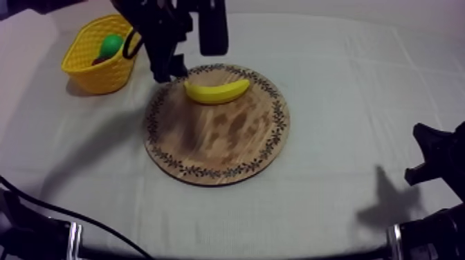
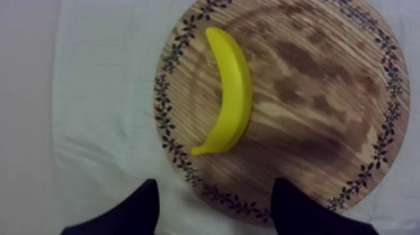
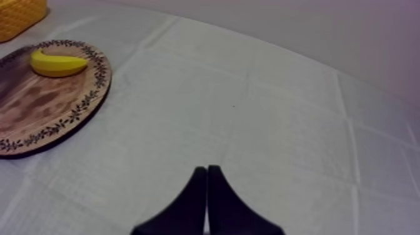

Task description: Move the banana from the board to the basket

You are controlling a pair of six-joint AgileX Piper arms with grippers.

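- The table (image 1: 360,104) under its grey-white cloth carries everything for the task. No part of the move is done, judging by where things lie.
- The wooden board (image 1: 228,152) sits near the middle of the table, bare apart from one fruit.
- The yellow basket (image 1: 90,66) stands at the far left, just beside the board's far-left rim. It is the goal and does not hold the banana.
- The left gripper (image 2: 215,182) hangs above the far-left rim of the board with its fingers spread wide and nothing between them. The banana lies just beyond the fingertips, so I judge this to be the approach. Lowering, closing, lifting, carrying left and releasing are all left to do.
- The banana (image 1: 216,90) lies on the far part of the board, inside the patterned rim, untouched by either finger.
- The right gripper (image 3: 207,169) hangs well above the near right of the table, well apart from the board. Its fingers are pressed together into a narrow wedge around nothing.
- A green fruit (image 1: 111,45), probably the pear though its shape is hard to make out, already lies inside the basket.
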